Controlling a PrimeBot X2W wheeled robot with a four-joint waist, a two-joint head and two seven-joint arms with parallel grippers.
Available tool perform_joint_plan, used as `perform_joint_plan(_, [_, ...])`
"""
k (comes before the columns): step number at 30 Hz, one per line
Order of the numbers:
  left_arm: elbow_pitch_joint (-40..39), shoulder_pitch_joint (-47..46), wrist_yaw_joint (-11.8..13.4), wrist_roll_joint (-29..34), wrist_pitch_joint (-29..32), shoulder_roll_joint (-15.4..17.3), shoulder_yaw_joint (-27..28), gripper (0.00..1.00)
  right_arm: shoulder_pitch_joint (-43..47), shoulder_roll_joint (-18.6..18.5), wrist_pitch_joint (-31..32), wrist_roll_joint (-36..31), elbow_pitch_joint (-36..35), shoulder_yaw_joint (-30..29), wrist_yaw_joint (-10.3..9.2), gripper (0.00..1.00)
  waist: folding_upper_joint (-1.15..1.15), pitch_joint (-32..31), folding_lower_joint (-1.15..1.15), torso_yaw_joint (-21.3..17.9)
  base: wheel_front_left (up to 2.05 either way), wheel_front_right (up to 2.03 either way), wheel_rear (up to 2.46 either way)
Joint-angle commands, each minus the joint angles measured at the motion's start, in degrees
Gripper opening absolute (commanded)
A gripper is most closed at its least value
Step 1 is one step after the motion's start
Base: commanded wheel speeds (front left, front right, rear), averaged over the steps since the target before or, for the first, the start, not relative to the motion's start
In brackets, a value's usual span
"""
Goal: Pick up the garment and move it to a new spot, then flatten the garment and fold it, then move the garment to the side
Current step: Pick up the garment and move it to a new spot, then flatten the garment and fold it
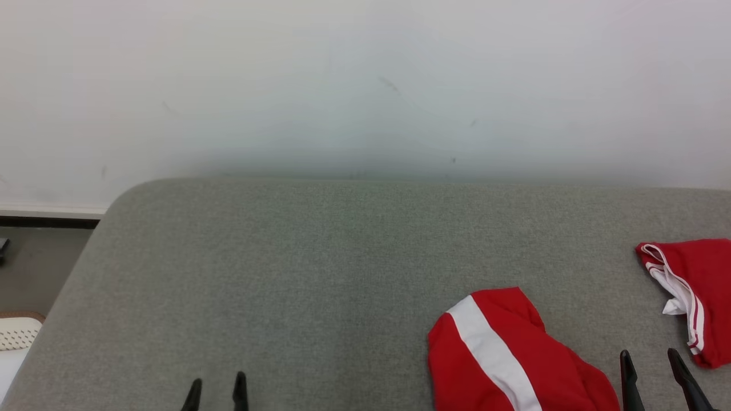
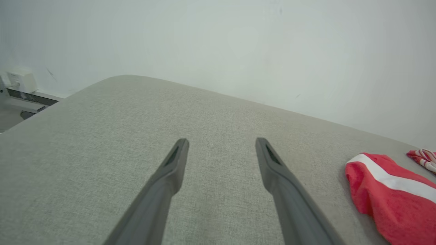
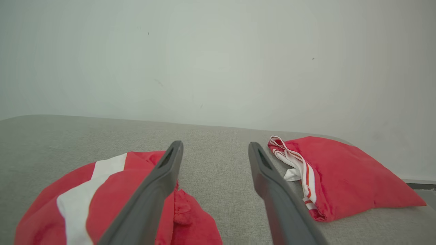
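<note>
Near edge, 7 o'clock: left gripper, fingers spread wide, empty, above bare grey fabric surface. 5 o'clock: right gripper, fingers likewise wide apart, bare fabric between them. Garment lies crumpled on surface at 5 o'clock, just left of right gripper, broad white stripe across red cloth. Farther, 3 o'clock: second red bunch with white striped trim, right of gripper. Beyond, 12 o'clock: plain white wall.

The garment runs off the bottom edge.
</note>
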Motion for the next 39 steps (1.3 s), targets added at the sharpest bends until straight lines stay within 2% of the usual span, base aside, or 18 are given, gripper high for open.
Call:
perform_joint_plan(1, [-0.5,1.3,-0.4,1.2,0.0,-0.1,1.3,1.00,0.8,-0.1,0.1,0.4,0.3,-0.2,-0.14,1.00,0.00,-0.3,0.01,0.1,0.00,0.00,0.00])
perform_joint_plan(6, [-1.6,3.4,-3.1,3.0,0.0,-0.9,5.1,1.00,1.3,-0.1,0.1,0.8,0.5,-0.8,-0.14,1.00,0.00,-0.2,0.01,0.4,0.00,0.00,0.00])
perform_joint_plan(13, [-1.8,2.4,-7.2,4.0,0.0,-1.2,5.8,1.00,1.3,-0.1,0.1,0.9,0.6,-0.5,-0.14,1.00,0.00,0.3,0.01,0.2,0.00,0.00,0.00])
perform_joint_plan(39, [-1.6,0.5,-7.3,3.0,0.0,-1.2,2.1,1.00,-0.2,-0.1,0.1,1.0,1.1,1.0,-0.14,1.00,0.00,2.0,0.01,-1.3,0.00,0.00,0.00])
